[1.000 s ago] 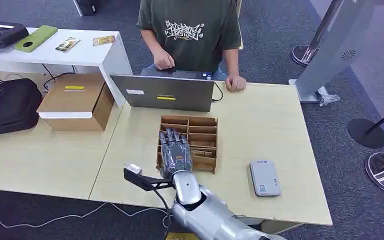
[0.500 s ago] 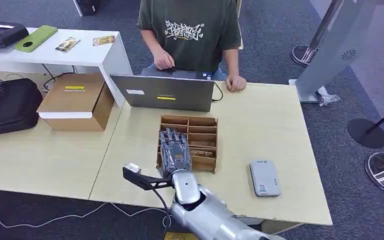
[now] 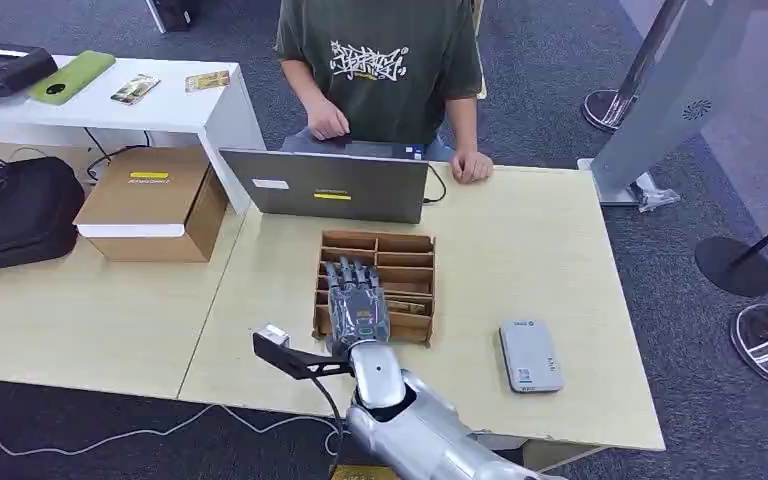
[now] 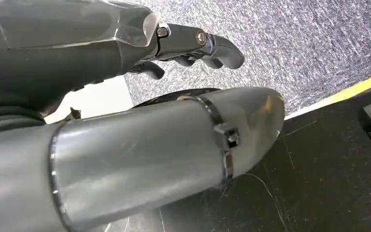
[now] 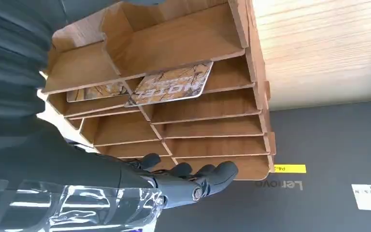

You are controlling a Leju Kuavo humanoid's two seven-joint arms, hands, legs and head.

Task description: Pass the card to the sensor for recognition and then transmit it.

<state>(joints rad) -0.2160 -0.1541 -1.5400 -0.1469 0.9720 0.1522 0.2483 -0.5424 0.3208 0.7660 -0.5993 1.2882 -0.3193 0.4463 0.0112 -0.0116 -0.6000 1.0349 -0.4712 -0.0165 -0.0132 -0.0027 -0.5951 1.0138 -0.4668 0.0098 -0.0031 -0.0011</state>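
Card: we see a patterned card (image 5: pixel 170 83) lying flat in one slot of the wooden organiser, upper middle of the right wrist view; a second card (image 5: pixel 96 91) lies in the neighbouring slot just beside it. In the head view a card (image 3: pixel 407 307) shows in a lower right compartment, just right of the hand.
Organiser: we note a wooden compartment rack (image 3: pixel 404 262) at the centre of the head view, on the light wood table (image 3: pixel 520 240), just below the laptop.
Right hand: we find the right hand (image 3: pixel 356 302) extended palm down over the left column of the rack, fingers (image 5: pixel 211 176) straight and slightly apart, holding nothing. Whether it touches the wood, we cannot tell.
Left hand: we see the left hand (image 4: pixel 183 46) in the upper part of the left wrist view, fingers extended with nothing in them, above grey carpet.
Sensor: we record a grey reader (image 3: pixel 530 355) lying flat at the lower right of the table, well apart from the rack.
Laptop: a grey laptop (image 3: pixel 326 186) stands open just above the rack, its lid back facing us.
Person: a person in a green printed shirt (image 3: pixel 380 62) sits at the top centre, one hand (image 3: pixel 471 166) resting on the table edge.
Surroundings: a cardboard box (image 3: pixel 152 203) sits at the left; a white side table (image 3: pixel 170 105) occupies the upper left.
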